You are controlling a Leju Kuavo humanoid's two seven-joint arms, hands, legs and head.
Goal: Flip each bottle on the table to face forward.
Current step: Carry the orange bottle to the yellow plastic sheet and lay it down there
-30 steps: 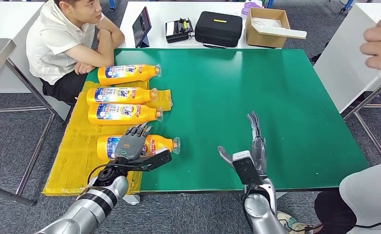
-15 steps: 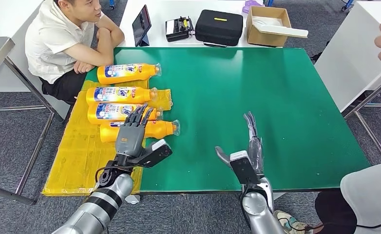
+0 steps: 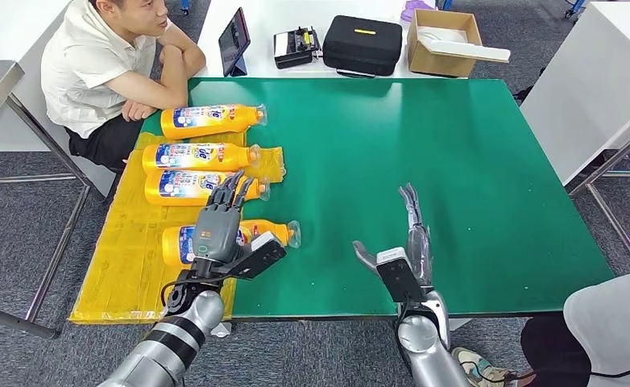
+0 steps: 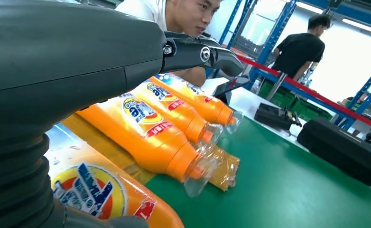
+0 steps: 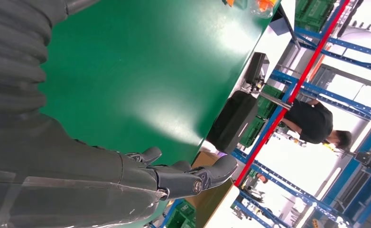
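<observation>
At the lower left of the head view, the left robot hand (image 3: 217, 224) lies over the nearest bottle (image 3: 239, 235), fingers extended across its body; it grips nothing. The bottle lies on its side on the yellow sheet (image 3: 126, 266), cap toward the green desk (image 3: 457, 177). At lower centre, the right robot hand (image 3: 408, 242) hovers spread, holding nothing. Farther up, three more bottles (image 3: 203, 153) lie side by side, labels up.
</observation>
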